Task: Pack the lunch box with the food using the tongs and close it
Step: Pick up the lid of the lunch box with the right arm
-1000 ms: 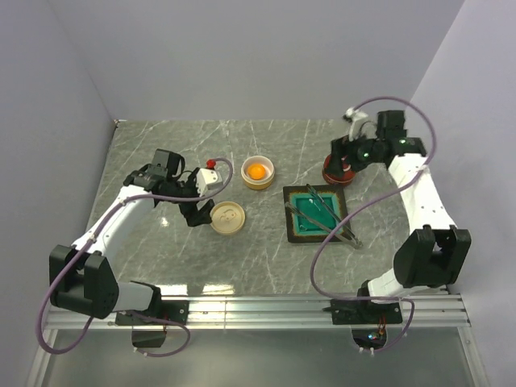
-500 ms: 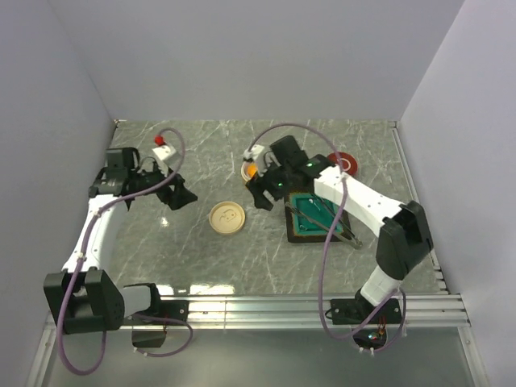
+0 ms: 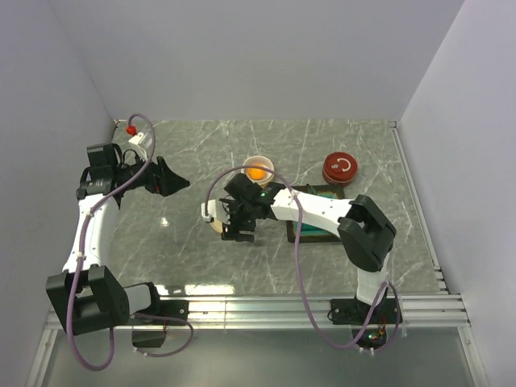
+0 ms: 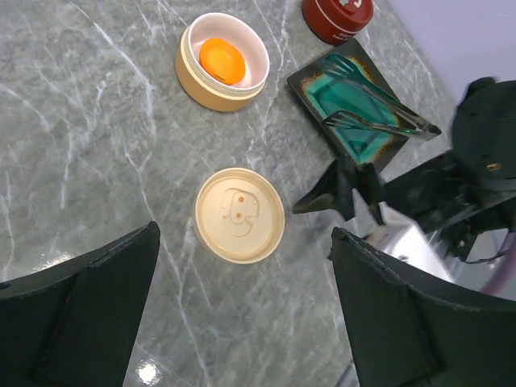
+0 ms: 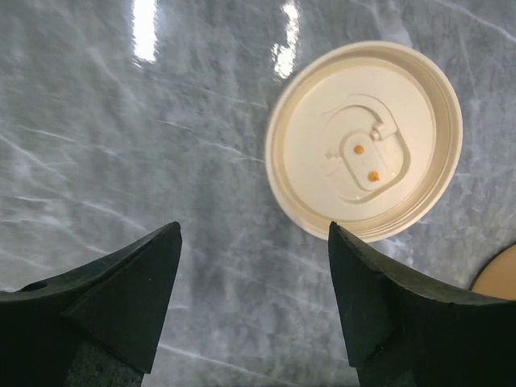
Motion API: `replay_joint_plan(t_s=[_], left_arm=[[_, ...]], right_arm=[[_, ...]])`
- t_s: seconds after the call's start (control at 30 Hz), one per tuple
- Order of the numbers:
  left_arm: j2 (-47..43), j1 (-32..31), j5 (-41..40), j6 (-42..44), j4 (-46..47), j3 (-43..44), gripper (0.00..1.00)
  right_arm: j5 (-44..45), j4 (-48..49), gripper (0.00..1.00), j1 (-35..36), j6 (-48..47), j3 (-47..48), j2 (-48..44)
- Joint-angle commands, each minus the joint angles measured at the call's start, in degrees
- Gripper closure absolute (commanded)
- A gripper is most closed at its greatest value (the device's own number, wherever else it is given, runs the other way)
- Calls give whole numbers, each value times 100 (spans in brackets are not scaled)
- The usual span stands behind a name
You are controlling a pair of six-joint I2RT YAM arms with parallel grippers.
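**Top external view.** Grey marbled tabletop [image 3: 201,266], enclosed by pale walls. The left gripper [image 3: 168,177] is raised over the table's left side, with nothing between its fingers. The right arm reaches across the middle, and its right gripper [image 3: 239,229] hangs over the cream lid [image 3: 214,223], most of which it hides. The tan bowl [image 3: 258,172] stands behind, holding the orange disc [image 3: 256,172]. The teal tray [image 3: 316,234] is largely covered by the right arm, and the tongs cannot be made out here. A red container [image 3: 340,169] sits just behind the tray, right of centre.

**Left wrist view.** Both left fingers [image 4: 81,306] are cut off at the lower corners, jaws wide apart and empty. The lid [image 4: 239,215] lies flat, inner side up. The tongs [image 4: 415,122] rest across the tray [image 4: 359,139], untouched, their joined end past its edge. The disc [image 4: 222,60] lies in the bowl [image 4: 201,89]. The frame's top edge crops the red container [image 4: 337,14].

**Right wrist view.** The right fingers [image 5: 105,298] stand apart, gripping nothing. The lid [image 5: 364,141] lies beyond their tips. A tan sliver at the lower right corner is too cropped to identify.
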Motion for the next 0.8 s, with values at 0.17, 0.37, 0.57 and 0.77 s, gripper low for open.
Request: replay_joint_plan(t_s=[0.17,0.37,0.57,0.77], left_arm=[[-85,144,326,-391,155,138,7],[-199,161,274,-348,244,-3,7],[-199,161,317,-312,235,-21,8],[-182,170,247,-444,305,-12,8]], right_arm=[[564,536,23,63,-938,-38,423],[696,932,24,63,-1018,-196,600],[697,783,41,63,-1088,-152,820],[530,520,64,106,-1123,-161,846]])
